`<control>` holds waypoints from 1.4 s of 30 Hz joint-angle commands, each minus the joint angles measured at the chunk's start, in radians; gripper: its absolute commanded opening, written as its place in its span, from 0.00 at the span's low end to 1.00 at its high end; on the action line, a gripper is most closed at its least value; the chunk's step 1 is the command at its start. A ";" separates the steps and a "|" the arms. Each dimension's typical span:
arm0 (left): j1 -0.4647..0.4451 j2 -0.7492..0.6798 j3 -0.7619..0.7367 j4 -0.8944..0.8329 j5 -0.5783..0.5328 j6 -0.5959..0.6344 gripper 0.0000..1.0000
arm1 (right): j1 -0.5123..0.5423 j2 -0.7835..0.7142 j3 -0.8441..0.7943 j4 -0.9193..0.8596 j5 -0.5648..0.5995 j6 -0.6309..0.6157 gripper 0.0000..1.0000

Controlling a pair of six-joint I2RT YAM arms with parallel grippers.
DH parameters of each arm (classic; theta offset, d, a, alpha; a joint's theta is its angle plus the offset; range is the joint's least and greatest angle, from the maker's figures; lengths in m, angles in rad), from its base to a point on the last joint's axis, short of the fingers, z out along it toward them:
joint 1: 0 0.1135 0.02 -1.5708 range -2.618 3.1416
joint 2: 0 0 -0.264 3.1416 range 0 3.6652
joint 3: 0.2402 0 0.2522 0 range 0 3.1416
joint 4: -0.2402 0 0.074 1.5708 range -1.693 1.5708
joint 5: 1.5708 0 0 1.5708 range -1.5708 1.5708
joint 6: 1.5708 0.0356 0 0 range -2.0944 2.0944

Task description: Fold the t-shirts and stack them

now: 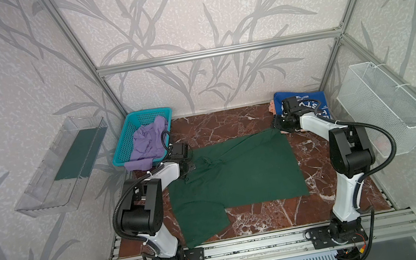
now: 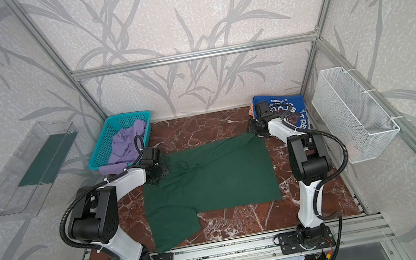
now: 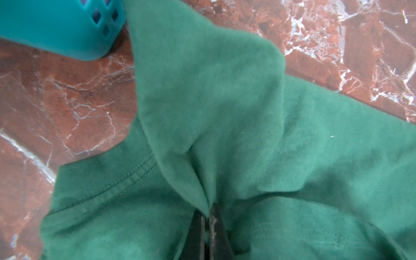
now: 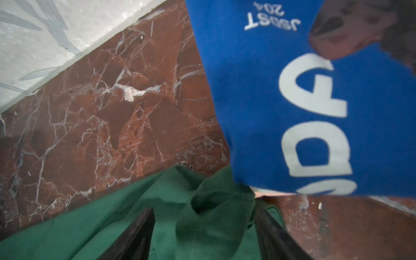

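Observation:
The dark green t-shirt [image 1: 246, 175] [image 2: 218, 180] lies spread on the marble table, one sleeve at the front left. At its far left corner my left gripper [image 1: 190, 166] [image 2: 164, 172] [image 3: 207, 213] is shut on a pinched fold of green cloth [image 3: 225, 101]. At the far right corner my right gripper [image 1: 276, 125] [image 2: 252, 127] [image 4: 203, 211] stands open, loose green cloth [image 4: 112, 213] bunched between its spread fingers. Just beyond it the blue t-shirt [image 1: 308, 102] [image 4: 281, 101] lies folded on the peach one [image 1: 273, 107]. The lavender t-shirt [image 1: 149, 143] is crumpled in the basket.
The turquoise basket [image 1: 127, 132] [image 3: 56, 29] stands at the back left, close to my left gripper. A clear plastic tray [image 1: 61, 166] hangs on the left wall. A white wire basket [image 1: 386, 112] hangs on the right wall. Bare marble [image 1: 228, 124] shows at the back middle.

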 commanded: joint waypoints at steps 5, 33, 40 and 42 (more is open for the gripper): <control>-0.011 -0.025 -0.006 -0.012 0.001 0.004 0.03 | 0.003 0.031 0.055 -0.123 0.043 -0.015 0.52; -0.012 -0.126 -0.011 -0.067 -0.058 0.005 0.02 | 0.028 -0.102 -0.066 -0.216 0.151 -0.076 0.01; -0.008 -0.135 -0.007 -0.088 -0.085 0.000 0.02 | 0.027 -0.142 -0.135 -0.222 0.179 -0.080 0.03; -0.008 -0.137 -0.006 -0.090 -0.096 0.002 0.02 | 0.027 -0.136 -0.147 -0.223 0.178 -0.076 0.04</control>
